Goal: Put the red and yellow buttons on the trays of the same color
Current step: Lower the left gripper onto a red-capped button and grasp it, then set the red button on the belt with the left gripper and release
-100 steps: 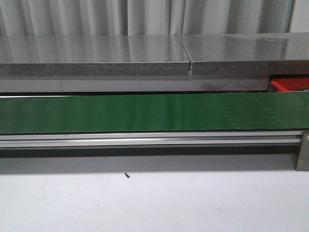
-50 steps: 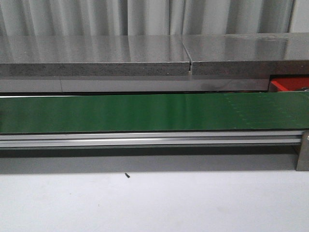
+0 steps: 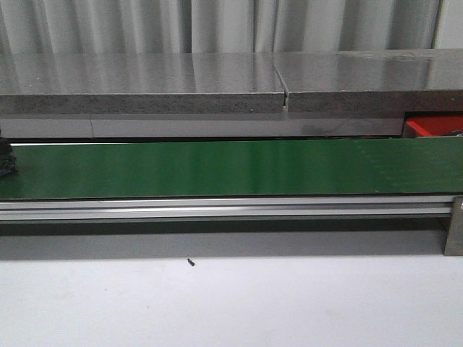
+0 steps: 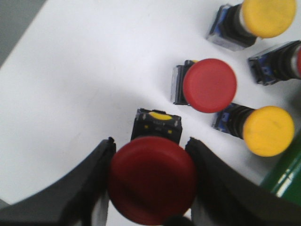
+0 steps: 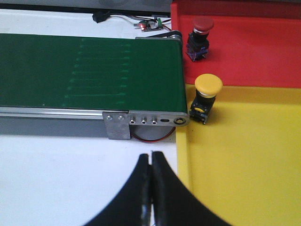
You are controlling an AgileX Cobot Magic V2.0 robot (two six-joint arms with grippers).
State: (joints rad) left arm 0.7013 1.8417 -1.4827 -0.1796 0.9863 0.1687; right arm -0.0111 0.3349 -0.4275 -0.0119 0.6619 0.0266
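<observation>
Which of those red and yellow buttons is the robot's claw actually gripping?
The big red button between the left gripper fingers. The two other red buttons and the two yellow buttons lie free on the white surface beyond it.

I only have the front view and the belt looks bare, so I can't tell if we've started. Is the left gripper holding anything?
Observer: Yes. The left gripper is closed on a red push button, with its fingers against the cap on both sides.
Operator: And the right gripper?
Observer: The right gripper is shut and empty, near the yellow tray.
Operator: Anything sorted already?
Observer: One red-capped button sits in the red tray, and one yellow button sits in the yellow tray.
</observation>
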